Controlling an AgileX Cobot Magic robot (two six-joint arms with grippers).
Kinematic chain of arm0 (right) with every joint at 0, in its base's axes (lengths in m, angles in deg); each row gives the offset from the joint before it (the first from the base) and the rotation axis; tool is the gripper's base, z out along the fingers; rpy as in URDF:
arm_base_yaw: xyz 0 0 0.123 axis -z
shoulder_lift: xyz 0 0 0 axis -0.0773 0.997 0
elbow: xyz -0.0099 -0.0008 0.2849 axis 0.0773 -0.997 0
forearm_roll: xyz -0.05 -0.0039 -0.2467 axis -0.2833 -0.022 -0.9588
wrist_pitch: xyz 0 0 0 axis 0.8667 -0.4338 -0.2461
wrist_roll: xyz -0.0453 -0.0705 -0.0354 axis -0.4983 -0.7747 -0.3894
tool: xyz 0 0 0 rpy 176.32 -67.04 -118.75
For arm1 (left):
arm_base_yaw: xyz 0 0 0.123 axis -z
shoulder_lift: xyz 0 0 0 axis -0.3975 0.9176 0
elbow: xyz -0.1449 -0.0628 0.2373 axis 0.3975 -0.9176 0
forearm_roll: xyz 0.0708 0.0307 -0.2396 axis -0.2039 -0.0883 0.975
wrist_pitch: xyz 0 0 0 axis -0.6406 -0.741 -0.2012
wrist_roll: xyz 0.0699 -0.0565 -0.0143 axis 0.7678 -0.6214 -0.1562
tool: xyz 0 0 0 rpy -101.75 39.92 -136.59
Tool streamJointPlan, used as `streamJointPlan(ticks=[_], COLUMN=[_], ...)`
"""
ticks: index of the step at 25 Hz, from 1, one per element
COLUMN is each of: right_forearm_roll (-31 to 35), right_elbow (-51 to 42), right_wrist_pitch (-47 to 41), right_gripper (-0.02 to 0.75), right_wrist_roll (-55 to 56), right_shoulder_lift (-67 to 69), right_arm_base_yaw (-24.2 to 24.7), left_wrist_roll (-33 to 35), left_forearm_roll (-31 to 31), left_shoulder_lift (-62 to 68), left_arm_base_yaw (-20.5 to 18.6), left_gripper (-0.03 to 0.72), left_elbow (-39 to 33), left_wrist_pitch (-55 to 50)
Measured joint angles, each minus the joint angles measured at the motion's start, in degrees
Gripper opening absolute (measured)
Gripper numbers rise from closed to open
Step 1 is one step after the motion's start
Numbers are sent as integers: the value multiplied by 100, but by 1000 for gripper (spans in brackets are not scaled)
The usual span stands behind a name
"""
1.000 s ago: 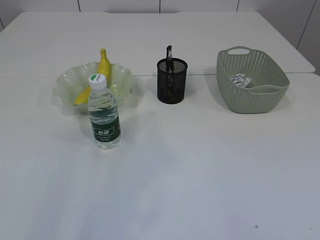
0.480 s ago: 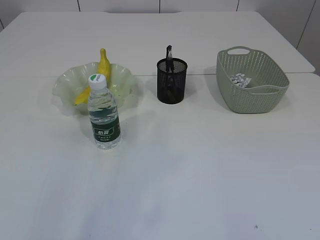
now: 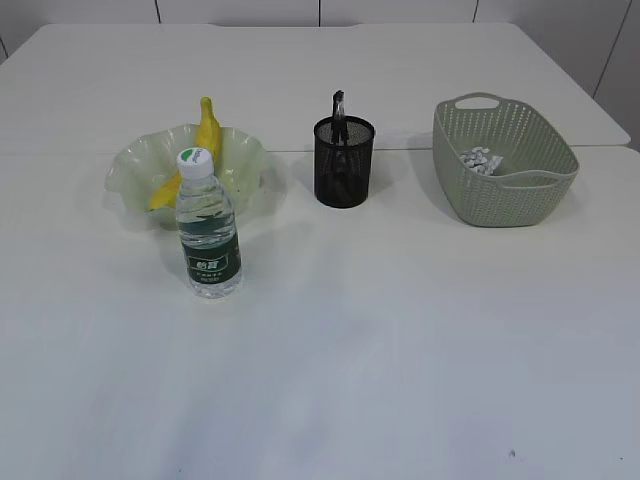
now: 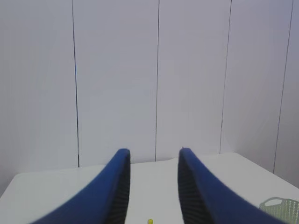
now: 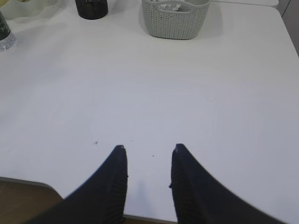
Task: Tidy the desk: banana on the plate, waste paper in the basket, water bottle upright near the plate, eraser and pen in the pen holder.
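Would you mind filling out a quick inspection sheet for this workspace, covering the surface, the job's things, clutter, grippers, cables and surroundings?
Surface: white desk, a few tiny dark specks near the front edge.
Job's things: banana lies in the plate; water bottle stands upright just in front of the plate; pen sticks out of the pen holder; waste paper sits in the basket; eraser not visible.
Clutter: nothing seen.
Grippers: left gripper and right gripper both open, empty, away from the objects.
Cables: nothing seen.
Surroundings: pale panelled wall behind the desk.
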Motion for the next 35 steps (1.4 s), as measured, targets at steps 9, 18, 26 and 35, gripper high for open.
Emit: streamJointPlan(ticks=[9,18,26,35], right_forearm_roll=[0,0,0,0], right_elbow=[0,0,0,0], right_wrist_pitch=[0,0,0,0], right_gripper=[242,242,242,242], right_wrist_roll=[0,0,0,0], right_shoulder_lift=[0,0,0,0], right_arm_base_yaw=[0,0,0,0], left_wrist_roll=[-731,-1194,-1540,-2081], left_forearm_roll=[-752,-1008,-1266,-1914], left_shoulder_lift=[0,-79,-333,-378], left_arm_base_yaw=[0,0,0,0], left_gripper=[240,240,240,240], left_elbow=[-50,-414,-718,-887], left_wrist_pitch=[-251,-455,-599,-894])
